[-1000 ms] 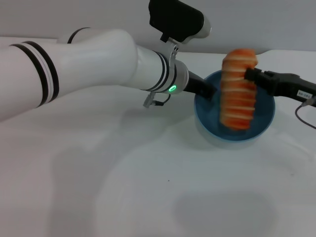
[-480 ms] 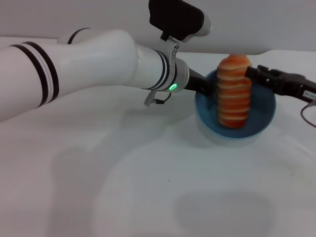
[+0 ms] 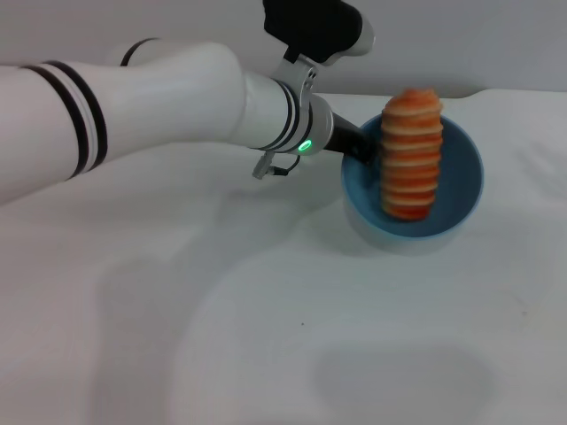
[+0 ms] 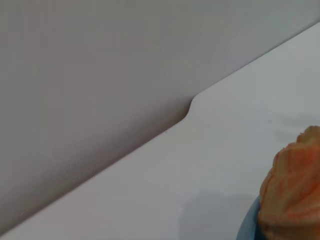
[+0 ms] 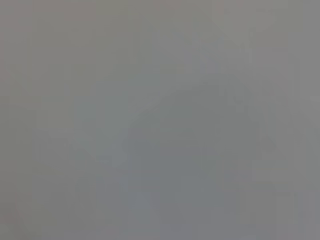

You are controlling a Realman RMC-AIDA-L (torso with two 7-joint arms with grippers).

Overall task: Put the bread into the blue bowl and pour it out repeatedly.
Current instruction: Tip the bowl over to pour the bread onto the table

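The blue bowl (image 3: 461,181) sits right of centre on the table, its opening tipped a little toward me. The bread (image 3: 410,152), orange with cream stripes, stands on end inside it, sticking up above the rim. My left gripper (image 3: 365,152) reaches in from the left and is shut on the bowl's left rim, right beside the bread. The left wrist view catches one end of the bread (image 4: 292,195) and a sliver of the bowl (image 4: 247,227). My right gripper is out of view; its wrist view is plain grey.
The white table (image 3: 266,319) spreads out in front of the bowl and to its left. Its back edge meets a grey wall (image 4: 100,75) just behind the bowl. My left arm (image 3: 159,97) crosses the upper left of the head view.
The right gripper has let go of the bread and pulled away to the right, out of the head view. The bread now stands in the bowl, which has shifted slightly left.
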